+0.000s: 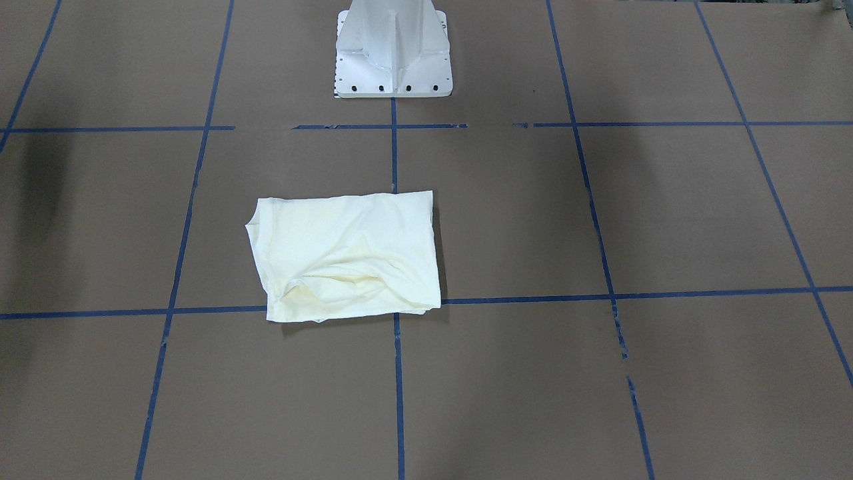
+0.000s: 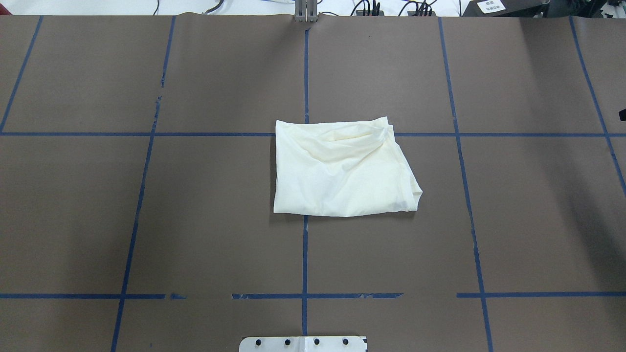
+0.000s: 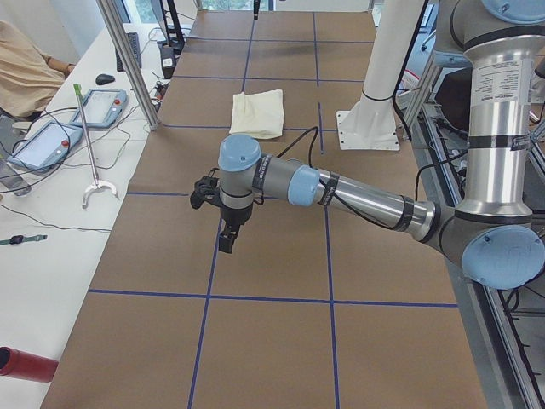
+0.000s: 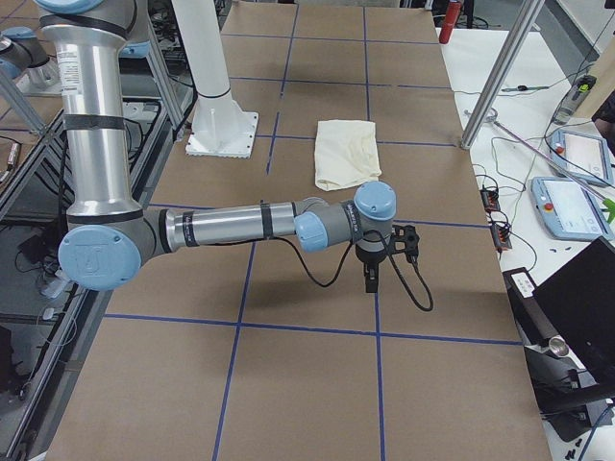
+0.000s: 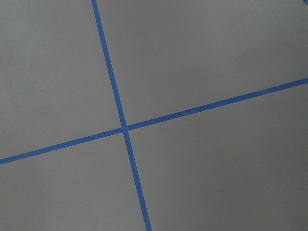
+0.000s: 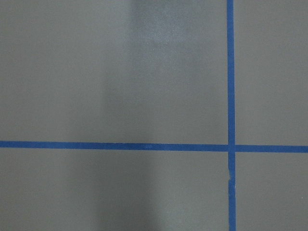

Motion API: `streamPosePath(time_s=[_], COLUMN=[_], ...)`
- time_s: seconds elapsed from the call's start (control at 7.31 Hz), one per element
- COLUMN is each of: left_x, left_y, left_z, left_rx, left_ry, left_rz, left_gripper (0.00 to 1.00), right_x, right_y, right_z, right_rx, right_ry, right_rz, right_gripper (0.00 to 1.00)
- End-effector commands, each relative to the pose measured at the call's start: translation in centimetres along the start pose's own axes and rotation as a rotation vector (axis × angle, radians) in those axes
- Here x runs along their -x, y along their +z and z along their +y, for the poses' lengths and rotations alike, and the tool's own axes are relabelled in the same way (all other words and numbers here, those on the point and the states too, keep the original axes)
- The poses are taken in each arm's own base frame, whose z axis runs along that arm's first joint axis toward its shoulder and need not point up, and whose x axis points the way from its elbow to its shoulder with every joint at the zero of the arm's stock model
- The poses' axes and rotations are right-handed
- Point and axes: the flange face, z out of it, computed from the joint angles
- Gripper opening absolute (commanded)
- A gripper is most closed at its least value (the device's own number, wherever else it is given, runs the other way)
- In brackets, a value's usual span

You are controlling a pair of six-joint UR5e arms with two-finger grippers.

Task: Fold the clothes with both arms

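The cream long-sleeved T-shirt (image 2: 342,168) lies folded into a rough rectangle at the table's middle, plain side up, its print hidden. It also shows in the front-facing view (image 1: 346,257), the left side view (image 3: 258,113) and the right side view (image 4: 346,152). Neither arm touches it. My left gripper (image 3: 226,239) hangs over bare table far from the shirt, toward the table's left end. My right gripper (image 4: 369,277) hangs over bare table toward the right end. I cannot tell whether either is open or shut. Both wrist views show only brown table with blue tape.
The white pedestal base (image 1: 393,50) stands behind the shirt. Blue tape lines (image 2: 305,254) grid the brown table. Side benches hold teach pendants (image 3: 100,106) and cables, a grabber stick (image 3: 88,141), a red cylinder (image 3: 21,362) and metal posts (image 4: 495,82).
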Motion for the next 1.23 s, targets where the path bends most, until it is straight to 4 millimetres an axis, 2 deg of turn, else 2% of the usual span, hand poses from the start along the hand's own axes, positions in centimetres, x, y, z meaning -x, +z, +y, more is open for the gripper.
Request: streamPosePath(time_s=[0.0, 0.14, 0.41, 0.55, 0.82, 1.09], left_x=[-1.1, -1.1, -1.6, -1.7, -0.9, 0.0], left_y=[-1.2, -1.3, -1.8, -2.0, -1.0, 0.1], left_z=[-2.5, -2.5, -2.9, -2.4, -1.7, -0.5], left_rx=[-0.03, -0.03, -0.042, -0.042, -0.019, 0.055], left_ry=[0.03, 0.029, 0.043, 0.044, 0.027, -0.035], left_rz=[-0.004, -0.003, -0.003, -0.002, 0.0, 0.001], left_gripper=[1.0, 1.0, 1.0, 1.0, 1.0, 1.0], right_x=[0.3, 0.8, 0.9, 0.8, 0.2, 0.5], right_y=[-1.3, -2.1, -2.1, -2.0, -2.8, -3.5], right_z=[2.3, 3.2, 2.9, 2.6, 2.7, 1.9], right_rx=[-0.004, -0.011, -0.014, -0.014, -0.028, -0.021], right_ry=[-0.004, -0.006, -0.002, -0.001, 0.01, 0.03], right_rz=[-0.013, -0.022, -0.019, -0.018, -0.021, -0.011], right_gripper=[1.0, 1.0, 1.0, 1.0, 1.0, 1.0])
